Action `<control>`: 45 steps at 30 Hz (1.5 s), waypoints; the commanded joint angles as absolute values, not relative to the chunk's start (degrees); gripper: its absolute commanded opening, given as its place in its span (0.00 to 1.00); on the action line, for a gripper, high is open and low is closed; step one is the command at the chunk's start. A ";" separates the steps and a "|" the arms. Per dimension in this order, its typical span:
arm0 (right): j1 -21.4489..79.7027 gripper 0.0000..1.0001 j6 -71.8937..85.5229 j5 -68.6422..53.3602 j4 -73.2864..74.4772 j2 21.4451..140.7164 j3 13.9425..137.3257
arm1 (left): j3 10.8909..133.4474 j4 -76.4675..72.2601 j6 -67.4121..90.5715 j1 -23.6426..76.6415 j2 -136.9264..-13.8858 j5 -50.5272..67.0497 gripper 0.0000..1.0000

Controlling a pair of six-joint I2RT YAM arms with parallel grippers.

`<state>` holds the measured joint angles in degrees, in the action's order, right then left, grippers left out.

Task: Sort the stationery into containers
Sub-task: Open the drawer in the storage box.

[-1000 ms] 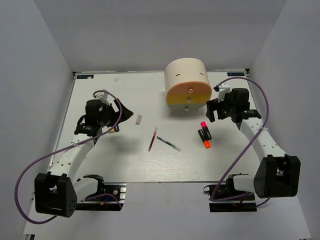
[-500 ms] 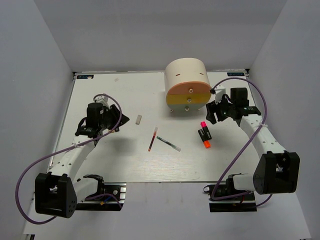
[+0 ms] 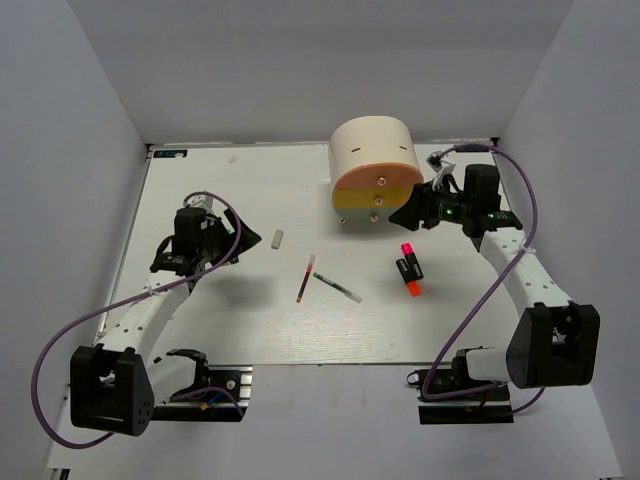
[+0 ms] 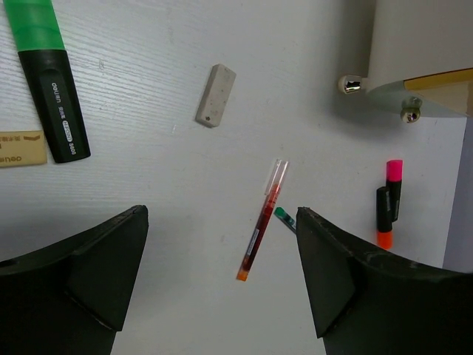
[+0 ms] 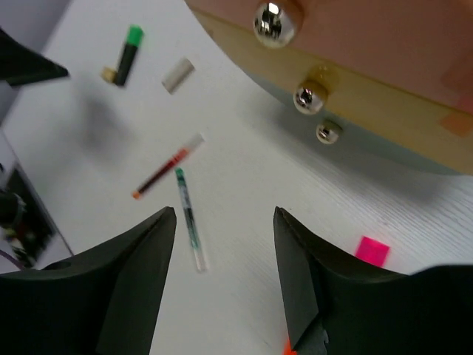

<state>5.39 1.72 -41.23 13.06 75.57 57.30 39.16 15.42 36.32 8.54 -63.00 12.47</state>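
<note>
The cream organiser (image 3: 372, 150) stands at the back centre with its orange (image 3: 376, 179), yellow (image 3: 376, 197) and pale green (image 3: 372, 212) drawers shut. The white eraser (image 3: 278, 238), red pen (image 3: 305, 279), clear pen (image 3: 337, 287) and the pink-capped (image 3: 407, 251) and orange-capped (image 3: 411, 283) highlighters lie on the table. My left gripper (image 3: 236, 238) is open and empty, hovering left of the eraser (image 4: 215, 95) and red pen (image 4: 262, 222). My right gripper (image 3: 408, 214) is open and empty beside the drawers' right edge, with the knobs (image 5: 309, 97) above it in its wrist view.
A green-capped black highlighter (image 4: 48, 81) and a tan eraser (image 4: 18, 147) lie on the table under my left arm. The highlighter also shows in the right wrist view (image 5: 126, 65). The table (image 3: 250, 320) is white, walled at left, right and back.
My right gripper has swung left and closer to the organiser's drawer fronts. My left gripper has drawn back slightly. The stationery has not moved.
</note>
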 commanded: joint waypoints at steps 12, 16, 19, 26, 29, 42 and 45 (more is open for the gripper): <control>7.56 0.62 40.95 -36.92 -12.30 86.83 60.99 | 39.90 14.24 36.56 8.61 -64.24 13.09 0.92; 8.09 0.62 43.32 -35.25 -13.80 89.73 64.24 | 39.90 13.71 36.56 8.61 -64.25 13.10 0.92; 8.44 0.60 44.90 -34.72 -14.15 91.14 66.18 | 39.90 14.24 36.56 8.61 -64.25 12.57 0.92; 8.61 0.52 49.92 -30.59 -15.03 91.85 65.83 | 39.38 13.72 36.56 8.61 -64.25 12.57 0.92; 8.70 0.47 50.71 -29.97 -15.55 92.02 65.39 | 39.38 13.18 36.56 8.61 -65.56 13.09 0.92; 8.70 0.18 49.05 -31.81 -14.95 89.04 60.83 | 41.92 9.84 37.09 9.14 -71.89 16.17 0.91; 8.70 0.16 48.61 -32.78 -13.45 87.02 58.72 | 43.15 9.84 37.09 9.14 -73.91 16.69 0.91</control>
